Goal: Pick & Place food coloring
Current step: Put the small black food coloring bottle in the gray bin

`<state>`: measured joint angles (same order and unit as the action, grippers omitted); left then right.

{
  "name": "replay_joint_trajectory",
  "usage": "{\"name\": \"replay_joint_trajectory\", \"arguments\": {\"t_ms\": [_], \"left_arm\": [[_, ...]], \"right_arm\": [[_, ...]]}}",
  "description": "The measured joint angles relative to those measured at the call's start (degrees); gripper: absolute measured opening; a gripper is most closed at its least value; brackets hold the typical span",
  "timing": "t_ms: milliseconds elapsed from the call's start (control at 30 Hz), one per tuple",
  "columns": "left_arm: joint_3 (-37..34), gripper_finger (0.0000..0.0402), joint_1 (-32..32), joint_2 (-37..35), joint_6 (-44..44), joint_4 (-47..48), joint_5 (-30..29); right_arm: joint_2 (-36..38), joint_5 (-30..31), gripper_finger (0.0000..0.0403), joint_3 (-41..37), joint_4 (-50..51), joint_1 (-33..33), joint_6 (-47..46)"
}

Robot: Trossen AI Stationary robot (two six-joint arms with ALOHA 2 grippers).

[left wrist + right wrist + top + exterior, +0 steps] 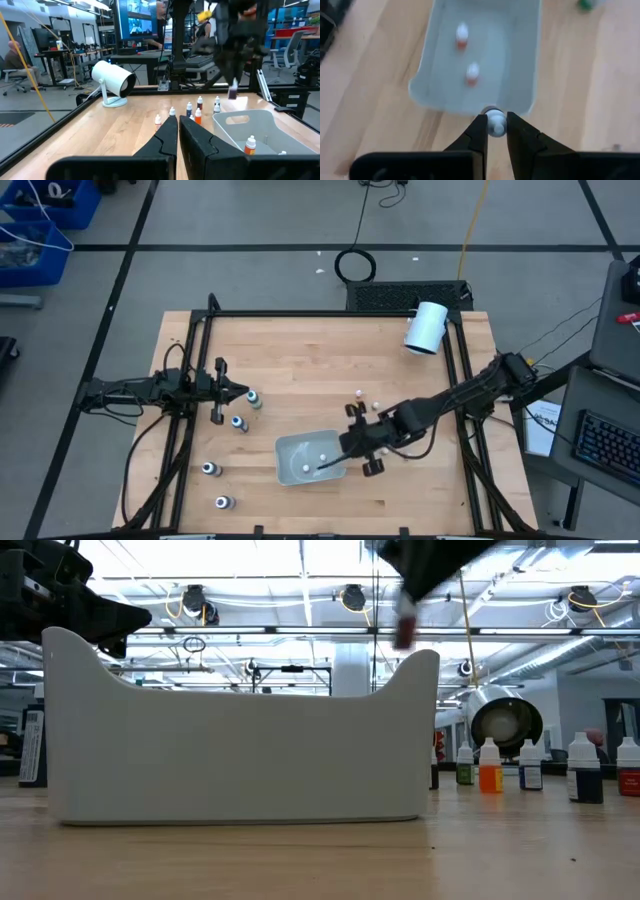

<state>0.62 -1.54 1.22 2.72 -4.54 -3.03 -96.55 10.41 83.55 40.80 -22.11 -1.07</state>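
Food coloring bottle [495, 122] pinched by its pale cap between my right gripper [495, 131] fingers, clenched tight on it. I carry it over the near rim of the tray [530, 80], so a release would likely drop it inside rather than on the wood. Two bottles [472, 73] stand in the tray already, orange-red at the body, caps up. I hold by the cap because the body is too small for a side grip from above, I judge.

Beyond the tray, loose bottles [198, 113] stand upright in a cluster toward the white cylinder [114, 80]. Four darker ones [239, 423] stand on the tray's other side, nearest my left gripper [240, 392].

Left gripper closed on nothing, parked well away from the tray, waiting.

Table [300, 360] bare wood beneath.

Next call: centre over the tray before letting go.
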Motion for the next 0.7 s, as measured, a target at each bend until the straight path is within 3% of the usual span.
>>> {"name": "replay_joint_trajectory", "arguments": {"t_ms": [367, 700], "left_arm": [[0.0, 0.0026, 0.0, 0.0, 0.0, 0.02, 0.0], [0.0, 0.0026, 0.0, 0.02, 0.0, 0.0, 0.0]], "right_arm": [[-0.73, -2.08, 0.0037, 5.57, -7.71, 3.95, 12.52], [-15.34, -4.74, 0.0036, 17.24, -2.68, 4.65, 19.55]]}}
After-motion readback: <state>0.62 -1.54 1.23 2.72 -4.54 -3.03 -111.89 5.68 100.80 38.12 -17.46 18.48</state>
